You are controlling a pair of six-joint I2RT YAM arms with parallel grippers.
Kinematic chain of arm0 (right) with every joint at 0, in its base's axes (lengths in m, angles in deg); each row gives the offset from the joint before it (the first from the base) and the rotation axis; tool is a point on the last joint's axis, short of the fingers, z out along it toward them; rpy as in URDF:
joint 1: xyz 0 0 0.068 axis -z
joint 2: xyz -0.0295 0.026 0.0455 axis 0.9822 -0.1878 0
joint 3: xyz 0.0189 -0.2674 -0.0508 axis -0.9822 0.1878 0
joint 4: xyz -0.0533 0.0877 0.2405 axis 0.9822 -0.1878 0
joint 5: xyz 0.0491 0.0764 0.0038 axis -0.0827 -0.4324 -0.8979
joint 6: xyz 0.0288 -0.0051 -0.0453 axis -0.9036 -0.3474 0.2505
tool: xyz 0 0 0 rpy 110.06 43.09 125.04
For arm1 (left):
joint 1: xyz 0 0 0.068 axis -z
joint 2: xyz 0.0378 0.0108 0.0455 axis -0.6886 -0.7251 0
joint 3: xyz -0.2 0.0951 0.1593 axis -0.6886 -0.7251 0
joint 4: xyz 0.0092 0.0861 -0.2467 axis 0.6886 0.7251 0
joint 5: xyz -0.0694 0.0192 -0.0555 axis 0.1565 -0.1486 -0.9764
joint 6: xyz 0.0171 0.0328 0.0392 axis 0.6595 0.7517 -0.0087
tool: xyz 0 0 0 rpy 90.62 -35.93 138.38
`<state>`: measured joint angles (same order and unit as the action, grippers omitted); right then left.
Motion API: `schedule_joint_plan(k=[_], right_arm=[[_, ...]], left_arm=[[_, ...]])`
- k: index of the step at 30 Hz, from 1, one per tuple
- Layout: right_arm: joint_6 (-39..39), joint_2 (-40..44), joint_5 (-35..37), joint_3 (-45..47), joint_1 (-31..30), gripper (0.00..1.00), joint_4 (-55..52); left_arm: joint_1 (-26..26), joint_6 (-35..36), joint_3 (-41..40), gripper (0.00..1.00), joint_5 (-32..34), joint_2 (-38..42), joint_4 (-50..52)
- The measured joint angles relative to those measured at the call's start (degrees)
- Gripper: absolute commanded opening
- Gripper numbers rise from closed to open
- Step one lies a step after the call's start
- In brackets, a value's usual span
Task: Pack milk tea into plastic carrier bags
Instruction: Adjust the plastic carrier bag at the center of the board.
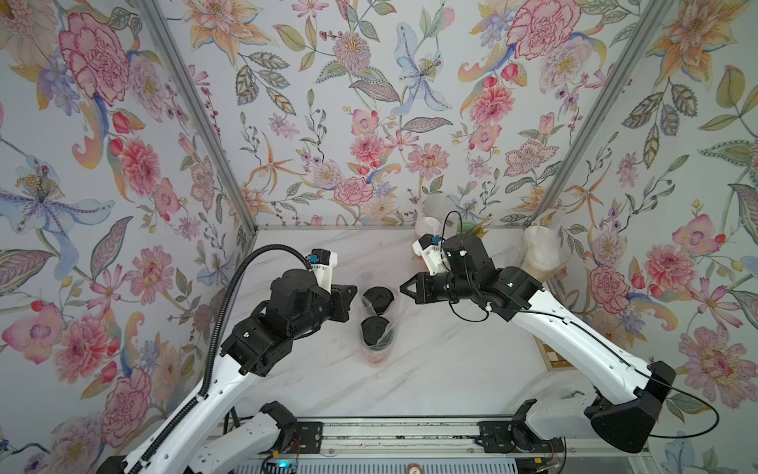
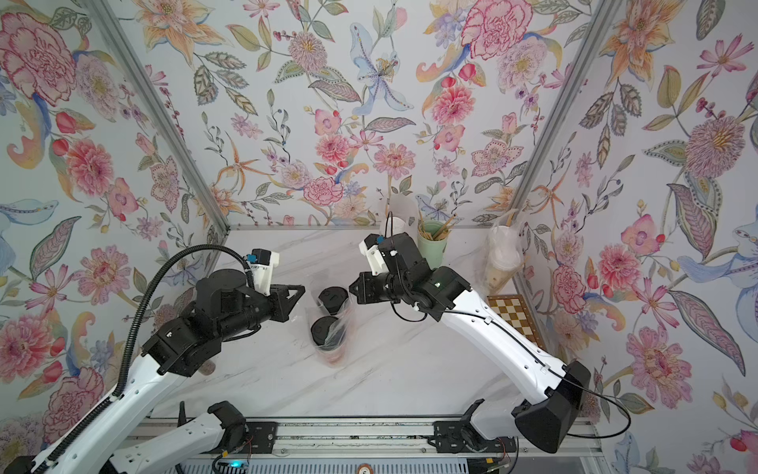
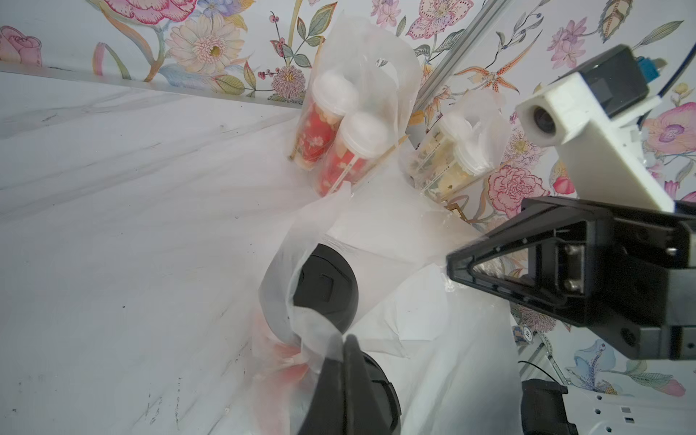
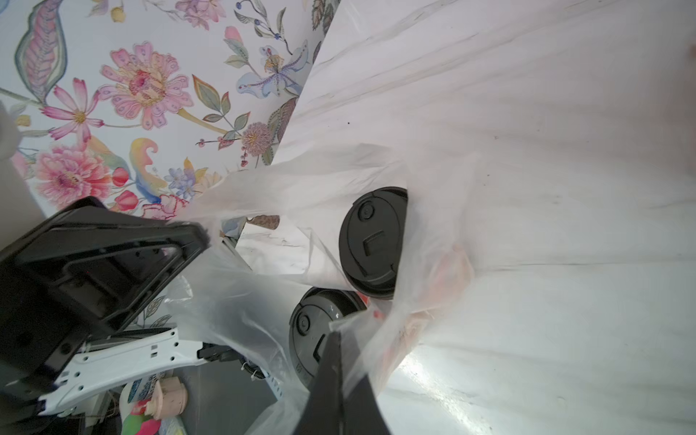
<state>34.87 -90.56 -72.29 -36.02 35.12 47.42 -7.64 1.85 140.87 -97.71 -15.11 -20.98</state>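
Rear cup (image 1: pixel 378 296) and front cup (image 1: pixel 375 329), both black-lidded with red-orange sides, stand upright mid-bench, one just behind the other. They share one clear carrier bag (image 3: pixel 380 275); the crinkled film rises around both lids, mouth spread wide

My left hand (image 1: pixel 353 296) is on the bag's left side, level with the rear cup. Fingers clenched on a strip of its film, seen pinched at the tips in the left wrist view

My right hand (image 1: pixel 402 286) is on the opposite side, tips aimed at the rear cup. It is also clamped onto the bag's film, which bunches at the closed tips in the right wrist view. The plastic stretches between my two hands

Bench (image 1: pixel 430 369): pale marble pattern

Second bag (image 3: pixel 395 56) stands against the back wall, holding two red cups with white lids (image 3: pixel 316 139), upright, side by side

Third bag (image 2: pixel 502 246) sits in the back right corner with two clear cups (image 3: pixel 448 150) of beige drink inside

Mint-green cup (image 2: pixel 430 246) of brown straws stands between those two bags

Checkered board (image 2: pixel 512 316) lies at the bench's right edge, near the third bag
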Motion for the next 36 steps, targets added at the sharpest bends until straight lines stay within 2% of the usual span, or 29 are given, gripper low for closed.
schedule_joint_plan(k=[7,10,14,18,22,29,36], right_arm=[[1.14,-3.21,1.16,0.04,1.2,0.0,-0.57],[1.51,-3.28,1.09,0.04,1.36,0.09,-0.57],[1.86,-3.28,0.9,0.02,1.55,0.23,-0.55],[2.43,-3.37,0.9,-0.04,1.86,0.34,-0.55],[2.82,-4.76,0.87,-1.6,2.25,0.48,-0.55],[3.08,-9.2,0.76,-4.92,3.1,0.5,-0.5],[3.52,-13.84,1.16,-7.06,3.72,0.37,-0.55]], left_arm=[[-0.55,-0.04,-1.97,0.01,-0.28,-0.79,-0.09],[-0.63,-0.04,-2.34,0.06,-0.28,-0.81,-0.48],[-1.05,0.74,-2.45,0.19,-0.2,-1.16,-0.63],[-2.6,3.04,-1.64,0.44,0.17,-3.17,0.07],[-5.46,6.36,1.36,0.59,-0.15,-6.67,0.59],[-9.64,11.39,5.18,0.59,-5.03,-14.16,-0.13],[-10.88,14.32,7.96,0.52,-8.57,-20.22,-1.75]])
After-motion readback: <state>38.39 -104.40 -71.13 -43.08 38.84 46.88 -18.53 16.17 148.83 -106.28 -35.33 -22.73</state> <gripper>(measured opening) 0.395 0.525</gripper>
